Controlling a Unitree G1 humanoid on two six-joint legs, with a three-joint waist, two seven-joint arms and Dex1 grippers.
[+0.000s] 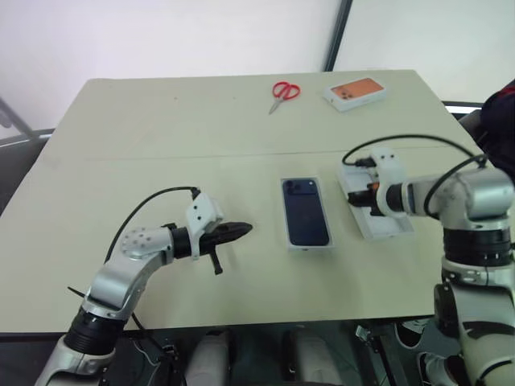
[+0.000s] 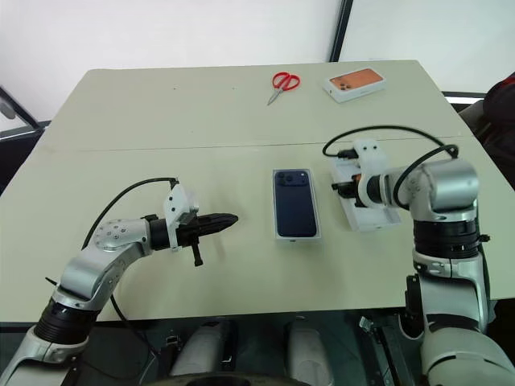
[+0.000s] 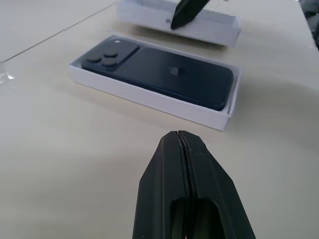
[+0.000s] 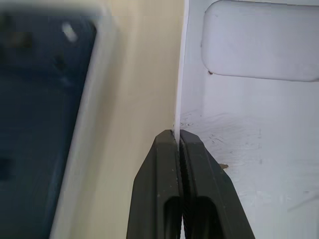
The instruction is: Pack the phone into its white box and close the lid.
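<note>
Right wrist view showed the right gripper [image 4: 178, 133] pinching the upturned white cardboard lid's [image 4: 259, 149] thin wall, presumably for lifting it onto the shallow white box [image 1: 306, 246] cradling the navy smartphone [image 1: 306, 211]; left gripper [image 1: 238, 230] hovered pressed together.

The right gripper [image 4: 178, 135] pinches the thin left wall of the lid [image 4: 259, 149], and in the head views its dark fingertips show at the lid's left edge, clear of the wrist and camera mount. In the right wrist view the lid runs off the frame beyond the fingers, and the phone [image 4: 35, 99] in the white box [image 4: 87, 149] beside them is blurred and cut by the edge. In the left wrist view, ahead of the pressed-together left gripper [image 3: 179, 137], the lid is cropped at the frame's edge, and small dark lettering on its wall is too small to read.
</note>
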